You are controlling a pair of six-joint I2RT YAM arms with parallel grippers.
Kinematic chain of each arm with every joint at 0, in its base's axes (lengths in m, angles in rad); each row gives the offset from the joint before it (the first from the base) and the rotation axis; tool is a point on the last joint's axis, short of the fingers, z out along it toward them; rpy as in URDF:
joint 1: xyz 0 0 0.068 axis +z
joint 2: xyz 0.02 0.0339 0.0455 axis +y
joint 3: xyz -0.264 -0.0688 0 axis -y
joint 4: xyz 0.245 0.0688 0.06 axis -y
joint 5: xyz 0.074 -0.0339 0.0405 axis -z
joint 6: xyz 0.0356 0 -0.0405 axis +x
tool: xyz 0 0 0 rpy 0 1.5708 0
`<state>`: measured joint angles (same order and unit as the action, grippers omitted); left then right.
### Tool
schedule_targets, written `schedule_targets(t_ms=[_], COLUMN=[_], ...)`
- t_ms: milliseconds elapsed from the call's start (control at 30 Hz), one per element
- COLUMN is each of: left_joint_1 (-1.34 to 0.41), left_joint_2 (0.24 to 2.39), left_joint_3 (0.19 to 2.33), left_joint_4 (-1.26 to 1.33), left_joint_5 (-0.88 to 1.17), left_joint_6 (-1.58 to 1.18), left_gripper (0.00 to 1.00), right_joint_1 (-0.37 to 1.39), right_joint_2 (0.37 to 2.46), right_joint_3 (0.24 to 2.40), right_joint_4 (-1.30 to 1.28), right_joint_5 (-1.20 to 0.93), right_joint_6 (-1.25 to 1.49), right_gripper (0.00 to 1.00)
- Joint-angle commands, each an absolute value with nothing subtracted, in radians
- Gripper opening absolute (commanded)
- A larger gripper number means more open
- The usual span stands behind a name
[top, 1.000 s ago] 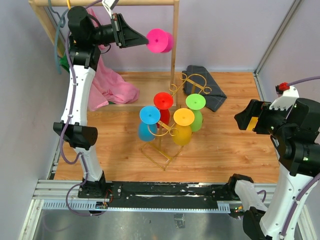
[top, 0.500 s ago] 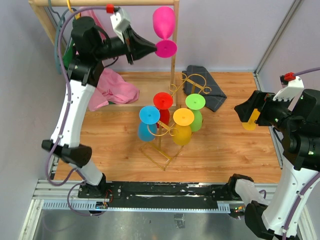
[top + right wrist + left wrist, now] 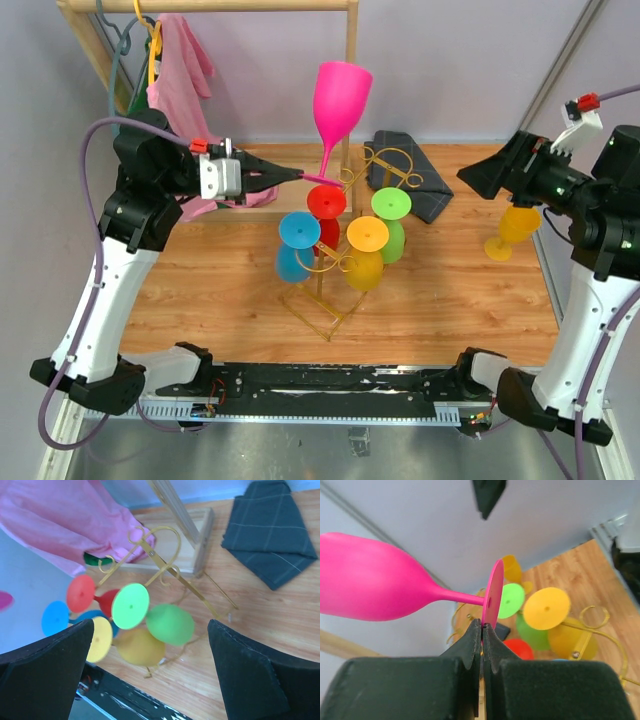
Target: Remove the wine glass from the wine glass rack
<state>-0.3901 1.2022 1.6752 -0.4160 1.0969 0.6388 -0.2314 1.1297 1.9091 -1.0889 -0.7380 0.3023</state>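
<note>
A pink wine glass point(image 3: 338, 98) is in the air, bowl up, above and behind the gold wire wine glass rack point(image 3: 325, 312). My left gripper point(image 3: 302, 176) is shut on the edge of its round foot point(image 3: 492, 597); in the left wrist view the gripper point(image 3: 482, 627) pinches that foot and the bowl point(image 3: 370, 580) lies to the left. Blue point(image 3: 299, 230), red point(image 3: 326, 202), yellow point(image 3: 367, 235) and green point(image 3: 391, 204) glasses hang upside down on the rack. My right gripper point(image 3: 490, 176) hovers open at the right, holding nothing, with the rack point(image 3: 160, 555) to its left.
A yellow-orange glass point(image 3: 512, 232) stands upright on the wooden table at the right. A folded grey cloth point(image 3: 415, 185) lies behind the rack. A wooden clothes rack point(image 3: 350, 60) with a pink garment point(image 3: 185, 60) stands at the back left. Walls close in on both sides.
My left arm has come down and toward the rack, turning the pink glass bowl-up and lowering it. My right arm has risen and moved back, uncovering the yellow-orange glass.
</note>
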Motion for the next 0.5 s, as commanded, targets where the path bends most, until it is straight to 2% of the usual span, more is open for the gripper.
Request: schedule_targets(t_ms=[0,200,300,333,467], left_joint_1=[-0.393,-0.391,-0.397,-0.400,-0.407], left_joint_2=[1.168,1.174,1.121,1.106,1.058], left_joint_3=[1.651,1.663,1.503,1.450,1.390], left_joint_4=[-0.421,-0.370,0.142,0.260,0.284], left_joint_5=[1.306,1.530,1.640,1.668,1.683], left_joint_6=[0.585,0.154,-0.401,-0.501,-0.552], left_gripper=[0.00,0.00,0.00,0.00,0.00], right_joint_1=[-0.233,-0.232,-0.230,-0.228,-0.226], right_joint_2=[1.169,1.173,1.145,1.129,1.054], right_joint_3=[1.979,1.951,1.896,1.863,1.719], right_joint_4=[-0.972,-0.866,-0.804,-0.762,-0.539], right_joint_5=[-0.879,-0.965,-1.018,-1.042,-1.140], right_joint_6=[0.454,0.574,0.638,0.676,0.861], right_gripper=[0.99,0.99,0.98,0.99,1.00])
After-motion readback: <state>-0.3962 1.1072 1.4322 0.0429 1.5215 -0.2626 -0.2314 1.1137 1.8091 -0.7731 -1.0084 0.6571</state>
